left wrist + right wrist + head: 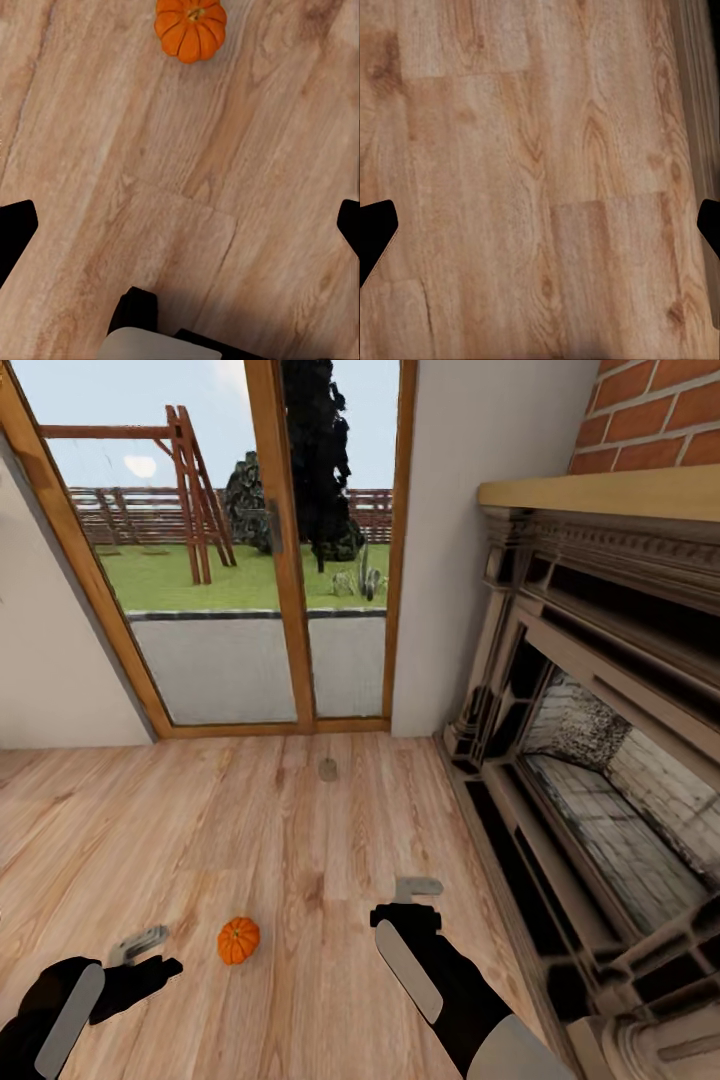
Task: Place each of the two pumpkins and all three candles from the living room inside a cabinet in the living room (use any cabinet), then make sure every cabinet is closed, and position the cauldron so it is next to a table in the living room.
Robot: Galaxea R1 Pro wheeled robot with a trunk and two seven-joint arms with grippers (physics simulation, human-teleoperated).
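Pumpkin (pixel 238 940) lying on wood floor (pixel 250 830) between grippers, nearer left gripper (pixel 150 950); candle (pixel 327 769) sitting far, near glass door (pixel 240 550); right gripper (pixel 410 900) hovering near fireplace (pixel 600 760); both spread wide, holding nothing

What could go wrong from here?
1. The pumpkin is round and sits loose on the floor; a nudge from the left end effector could roll it away.
2. The candle near the glass door is small and pale, easy to miss.
3. The fireplace is close beside the right end effector; a swing could hit it.
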